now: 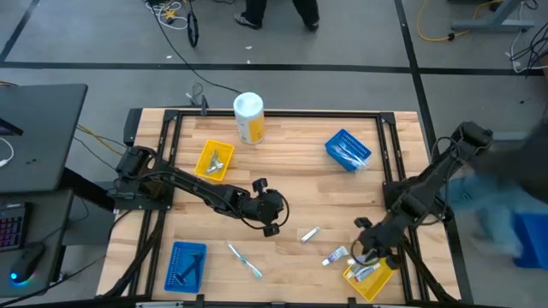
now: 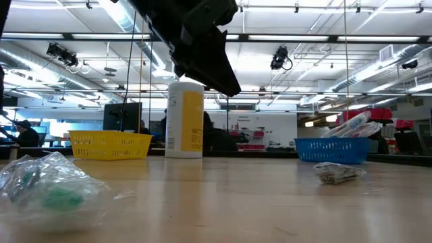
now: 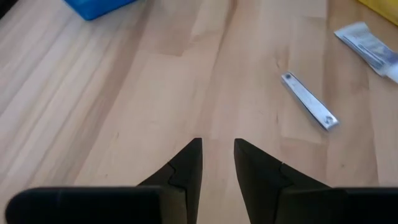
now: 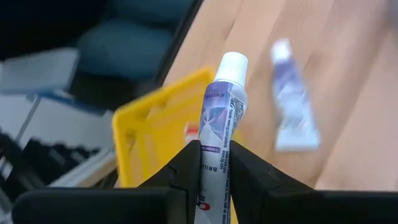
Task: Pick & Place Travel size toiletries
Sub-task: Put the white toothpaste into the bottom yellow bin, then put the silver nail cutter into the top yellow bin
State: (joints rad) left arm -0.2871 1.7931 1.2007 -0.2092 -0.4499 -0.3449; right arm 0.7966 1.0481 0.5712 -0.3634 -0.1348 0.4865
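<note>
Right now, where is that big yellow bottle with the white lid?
In the high view the yellow bottle stands upright at the table's far edge, about midway across, between the yellow tray to its left and the blue basket to its right.

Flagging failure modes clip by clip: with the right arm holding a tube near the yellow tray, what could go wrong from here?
1. The right gripper pinches the tube low on its body, so it may tilt or slip before release.
2. It hangs near the rim of the yellow tray at the table edge; a drop could bounce out or off the table.
3. A second tube lies beside the tray and could get knocked.
</note>
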